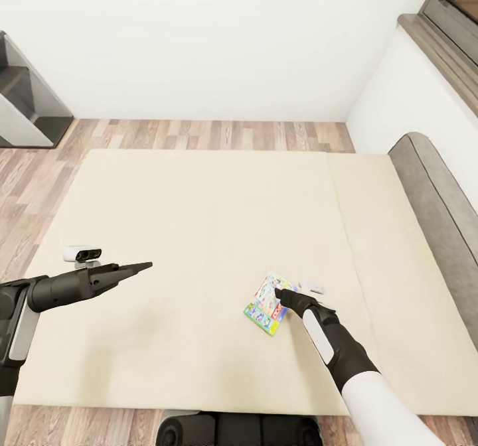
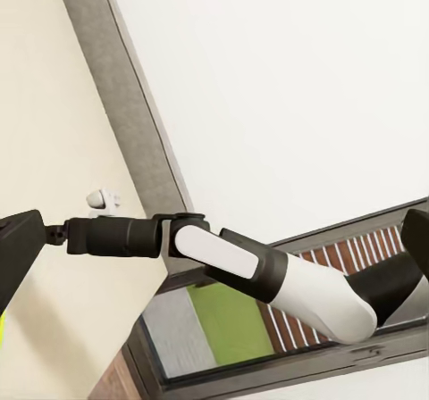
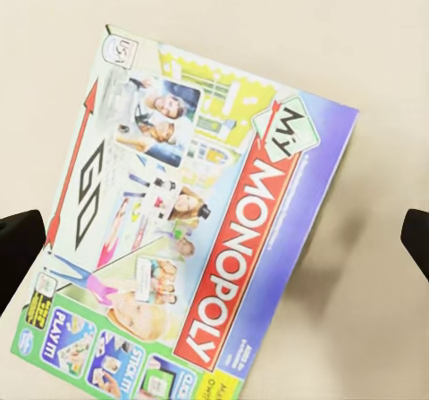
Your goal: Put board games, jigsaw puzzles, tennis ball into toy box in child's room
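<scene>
White walls and a wood-plank floor (image 1: pixel 199 134) frame the bed (image 1: pixel 199 220), whose plain beige mattress spans most of the head view, with a grey headboard (image 1: pixel 438 194) along its far right side. One board game, the colourful Monopoly box (image 1: pixel 265 305), lies flat on the mattress near the front edge, to the right of centre. The right gripper (image 1: pixel 282 295) hangs directly over this box; in the right wrist view the box (image 3: pixel 197 230) sits between the two dark fingers (image 3: pixel 18 248), which stand wide apart at either side and touch nothing. The left gripper (image 1: pixel 143 267) is held level above the mattress, well apart from the box; its fingers stand wide apart and carry nothing. Step in hand, as judged: collecting a board game from the bed, at the approach stage, the grasp not yet made. The next move calls for lowering the right gripper so the fingers straddle the thin box by an edge, then closing firmly before lifting and carrying it to the toy box.
</scene>
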Controlling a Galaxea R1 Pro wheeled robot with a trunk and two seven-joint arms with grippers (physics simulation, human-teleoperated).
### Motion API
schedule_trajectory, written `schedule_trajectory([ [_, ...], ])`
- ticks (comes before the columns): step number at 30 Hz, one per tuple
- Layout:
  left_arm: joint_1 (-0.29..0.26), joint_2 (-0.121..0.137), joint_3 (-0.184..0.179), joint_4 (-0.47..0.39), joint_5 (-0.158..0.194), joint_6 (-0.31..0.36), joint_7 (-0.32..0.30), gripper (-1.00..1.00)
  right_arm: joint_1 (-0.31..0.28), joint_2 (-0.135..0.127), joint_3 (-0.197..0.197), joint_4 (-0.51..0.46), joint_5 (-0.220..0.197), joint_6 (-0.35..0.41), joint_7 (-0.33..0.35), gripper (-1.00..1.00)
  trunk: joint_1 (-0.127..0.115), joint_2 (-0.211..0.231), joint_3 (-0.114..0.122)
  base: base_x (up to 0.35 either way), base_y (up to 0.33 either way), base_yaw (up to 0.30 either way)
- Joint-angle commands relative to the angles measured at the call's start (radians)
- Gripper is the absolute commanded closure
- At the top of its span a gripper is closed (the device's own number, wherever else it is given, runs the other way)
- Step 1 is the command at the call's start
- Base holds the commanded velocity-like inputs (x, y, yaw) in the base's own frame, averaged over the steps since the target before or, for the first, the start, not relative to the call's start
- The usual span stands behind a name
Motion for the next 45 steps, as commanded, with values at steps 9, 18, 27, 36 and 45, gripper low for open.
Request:
schedule_trajectory([
  [9, 0.000, 0.000, 0.000, 0.000, -0.001, 0.011, -0.004, -1.00, 0.000, 0.001, 0.003, -0.002, -0.011, 0.003, -0.010, -1.00, 0.000, -0.001, -0.016, 0.000, 0.000, 0.000],
  [18, 0.000, -0.009, 0.000, 0.000, -0.002, 0.011, -0.004, -1.00, 0.000, 0.002, 0.003, -0.002, -0.011, 0.003, -0.009, -1.00, 0.000, -0.001, -0.031, 0.000, 0.000, 0.000],
  [27, 0.000, -0.016, 0.000, 0.000, -0.003, 0.011, -0.004, -1.00, 0.000, 0.003, 0.003, -0.002, -0.011, 0.003, -0.009, -1.00, 0.000, -0.001, -0.046, 0.000, 0.000, 0.000],
  [36, 0.000, -0.017, 0.000, 0.000, -0.003, 0.011, -0.004, -1.00, 0.000, 0.003, 0.003, -0.002, -0.011, 0.003, -0.009, -1.00, 0.000, -0.001, -0.060, 0.000, 0.000, 0.000],
  [45, 0.000, -0.018, -0.001, 0.000, -0.002, 0.011, -0.004, -1.00, 0.000, 0.002, 0.004, 0.001, -0.011, 0.002, -0.008, -1.00, 0.000, -0.001, -0.074, 0.000, 0.000, 0.000],
])
